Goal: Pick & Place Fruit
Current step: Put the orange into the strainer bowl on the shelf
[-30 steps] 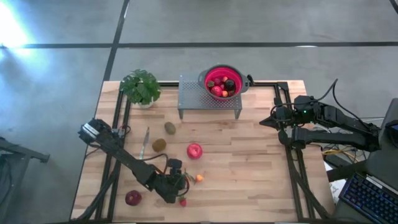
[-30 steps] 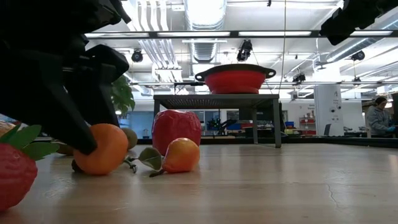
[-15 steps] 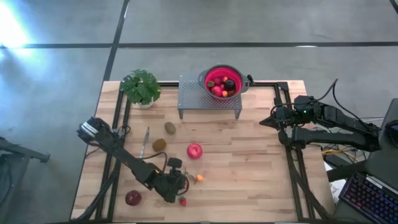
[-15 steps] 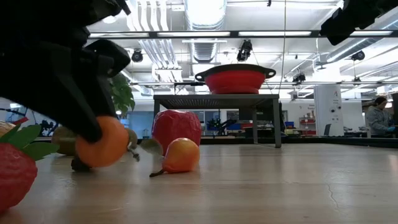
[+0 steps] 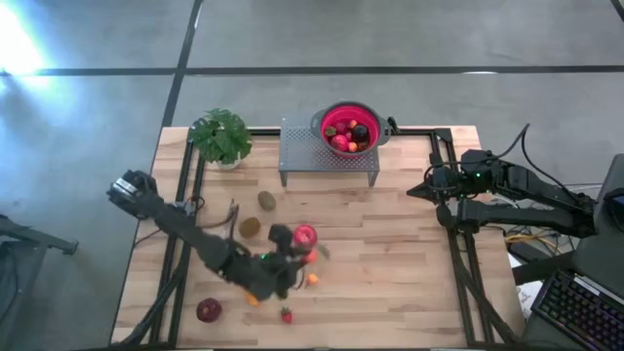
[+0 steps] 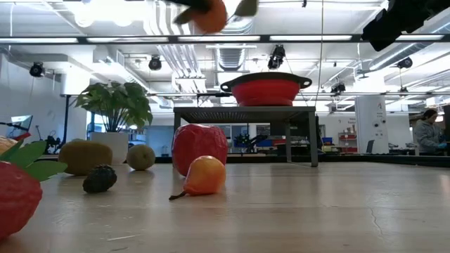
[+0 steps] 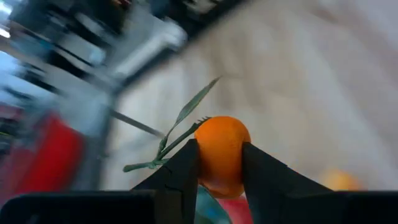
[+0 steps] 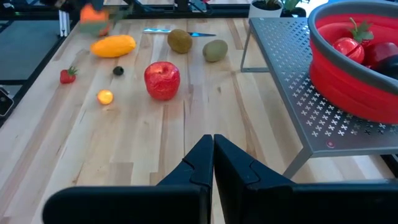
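Observation:
My left gripper (image 5: 300, 257) is shut on a small round orange fruit (image 7: 222, 152) with a green stem and leaf. It is held high over the table's near middle and shows at the top of the low view (image 6: 209, 14). On the table lie a red apple (image 5: 305, 236), two kiwis (image 5: 266, 200) (image 5: 250, 226), a small orange fruit (image 5: 312, 279), a strawberry (image 5: 287, 315), a dark-red round fruit (image 5: 209, 310), a long orange piece (image 8: 113, 45) and a tiny dark berry (image 6: 100, 178). My right gripper (image 8: 213, 146) is shut and empty at the table's right edge (image 5: 414, 190). My left gripper pinches the orange fruit's two opposite sides (image 7: 202, 163) between its two fingers (image 7: 185, 169). The stem and leaf (image 7: 186, 115) stick out past the fingertips. The fruit is lifted clear, well above the table.
A red colander (image 5: 349, 129) holding several fruits stands on a grey perforated stand (image 5: 302, 156) at the far middle. A potted plant (image 5: 220, 136) stands at the far left. A knife (image 5: 227, 224) lies beside the kiwis. Bare wood lies between the apple and my right arm.
My left gripper has risen from the tabletop with the orange fruit and gone a little toward the far and right edges. The fruit, resting on the table a second ago, is now lifted clear. The tiny dark berry and the long orange piece have come into view.

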Robot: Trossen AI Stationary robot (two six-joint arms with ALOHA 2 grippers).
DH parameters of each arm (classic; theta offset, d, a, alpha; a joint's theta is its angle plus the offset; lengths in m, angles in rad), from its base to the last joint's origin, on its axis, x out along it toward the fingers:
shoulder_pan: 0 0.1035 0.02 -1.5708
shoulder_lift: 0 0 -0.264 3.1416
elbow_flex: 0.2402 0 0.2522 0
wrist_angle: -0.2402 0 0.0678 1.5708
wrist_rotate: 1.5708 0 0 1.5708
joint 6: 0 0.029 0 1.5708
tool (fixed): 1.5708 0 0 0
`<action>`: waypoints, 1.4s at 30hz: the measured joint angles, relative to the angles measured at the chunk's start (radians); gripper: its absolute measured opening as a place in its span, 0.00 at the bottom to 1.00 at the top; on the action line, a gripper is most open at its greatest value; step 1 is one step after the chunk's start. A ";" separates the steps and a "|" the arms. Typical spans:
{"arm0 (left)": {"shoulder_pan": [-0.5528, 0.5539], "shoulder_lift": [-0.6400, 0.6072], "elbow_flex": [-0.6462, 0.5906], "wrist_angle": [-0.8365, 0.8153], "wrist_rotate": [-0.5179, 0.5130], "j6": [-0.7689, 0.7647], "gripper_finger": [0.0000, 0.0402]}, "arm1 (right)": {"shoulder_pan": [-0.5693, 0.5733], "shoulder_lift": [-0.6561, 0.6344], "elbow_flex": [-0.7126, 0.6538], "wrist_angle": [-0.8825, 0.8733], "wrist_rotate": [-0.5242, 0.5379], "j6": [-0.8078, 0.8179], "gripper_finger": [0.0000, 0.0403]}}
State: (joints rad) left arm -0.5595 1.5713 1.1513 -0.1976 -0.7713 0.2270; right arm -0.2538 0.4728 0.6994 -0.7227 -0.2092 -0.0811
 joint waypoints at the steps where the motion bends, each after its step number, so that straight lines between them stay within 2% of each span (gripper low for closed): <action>1: 0.026 -0.003 0.013 0.031 -0.008 0.061 0.27 | 0.000 0.000 0.000 0.000 0.000 0.001 0.02; 5: 0.155 -0.005 0.070 0.169 0.026 0.258 0.27 | 0.000 0.000 0.000 0.000 0.000 0.001 0.02; 9: 0.306 -0.005 0.143 0.219 0.140 0.339 0.27 | 0.000 0.000 0.000 0.000 0.000 0.001 0.02; 13: 0.460 -0.005 0.224 0.227 0.259 0.338 0.27 | 0.000 0.000 0.000 0.000 0.000 0.001 0.02; 17: 0.616 -0.004 0.288 0.229 0.448 0.279 0.27 | 0.000 0.000 0.000 0.000 0.000 0.000 0.02; 25: 0.878 0.014 0.310 0.255 0.668 0.144 0.27 | 0.000 0.000 0.000 0.000 0.000 0.000 0.02; 32: 0.966 0.080 0.310 0.331 0.777 0.140 0.27 | 0.000 0.000 0.000 0.001 0.000 0.002 0.02; 42: 0.983 0.170 0.318 0.339 0.783 0.200 0.27 | 0.000 0.000 0.000 0.001 0.000 0.000 0.02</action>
State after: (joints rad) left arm 0.4236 1.7412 1.4696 0.1417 0.0120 0.4272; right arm -0.2538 0.4726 0.6994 -0.7220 -0.2089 -0.0808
